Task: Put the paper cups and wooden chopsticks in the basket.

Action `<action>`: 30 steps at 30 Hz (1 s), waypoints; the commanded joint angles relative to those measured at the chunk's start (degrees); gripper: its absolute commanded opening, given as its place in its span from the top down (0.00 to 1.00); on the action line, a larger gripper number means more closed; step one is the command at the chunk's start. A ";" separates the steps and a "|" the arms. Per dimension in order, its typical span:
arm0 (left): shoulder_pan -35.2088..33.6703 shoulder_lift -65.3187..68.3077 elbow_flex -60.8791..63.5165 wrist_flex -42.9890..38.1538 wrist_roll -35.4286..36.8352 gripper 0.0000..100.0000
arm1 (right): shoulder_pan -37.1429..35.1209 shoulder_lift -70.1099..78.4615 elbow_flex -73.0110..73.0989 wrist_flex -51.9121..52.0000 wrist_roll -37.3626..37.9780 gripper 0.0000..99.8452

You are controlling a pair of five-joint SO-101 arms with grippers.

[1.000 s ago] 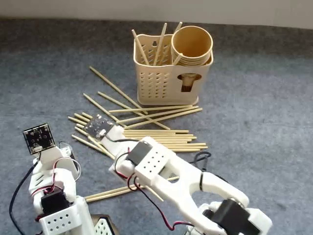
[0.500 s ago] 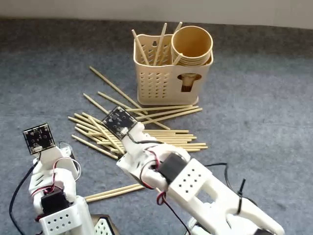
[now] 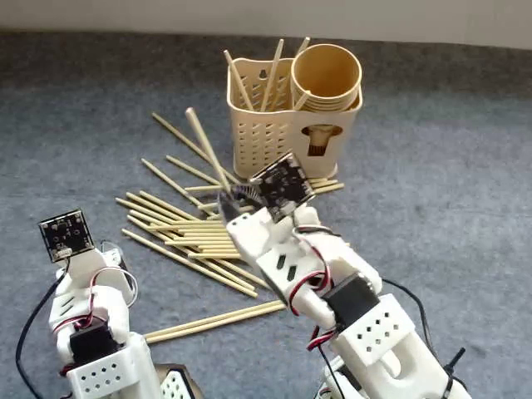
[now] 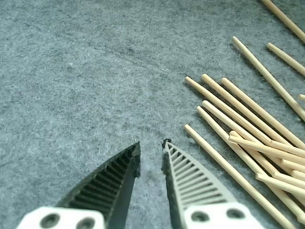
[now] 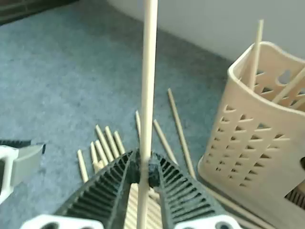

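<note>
Lifted off the loose pile [image 3: 179, 229] since a second ago, one wooden chopstick [image 3: 209, 154] now stands tilted near the basket [image 3: 283, 145]. It likely needs raising above the rim before release. The right gripper [image 3: 233, 202] is clenched on its lower part. The left gripper [image 4: 150, 151] hangs slightly parted, empty, over grey carpet [image 4: 71, 71].

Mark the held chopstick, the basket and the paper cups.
held chopstick [image 5: 148, 71], right wrist view, middle of its shaft.
basket [image 3: 266, 145], high view, perforated front wall.
paper cups [image 3: 327, 75], high view, inner wall of the top cup.
</note>
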 commanded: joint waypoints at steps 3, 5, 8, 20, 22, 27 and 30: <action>-0.04 0.04 1.19 -0.53 -0.35 0.91 | 5.49 -1.63 -2.42 -14.55 -0.26 0.99; -0.04 0.04 1.19 -0.53 -0.35 0.91 | 7.25 -1.63 -2.42 -20.79 -0.18 0.99; -0.04 0.04 1.19 -0.53 -0.35 0.91 | 9.71 -1.54 -2.42 -28.09 -0.18 0.99; -0.04 0.04 1.19 -0.44 -0.35 0.91 | 13.32 -1.45 -2.51 -47.08 -0.18 0.99; -0.04 0.04 1.19 -0.35 -0.35 0.91 | 13.85 -1.45 -2.51 -49.01 -0.18 0.99; -0.04 0.04 1.19 -0.35 -0.35 0.91 | 14.20 3.47 -7.52 -50.42 -0.09 0.99; -0.04 0.04 1.19 -0.26 -0.35 0.91 | 16.13 10.95 -13.58 -50.59 -0.09 0.99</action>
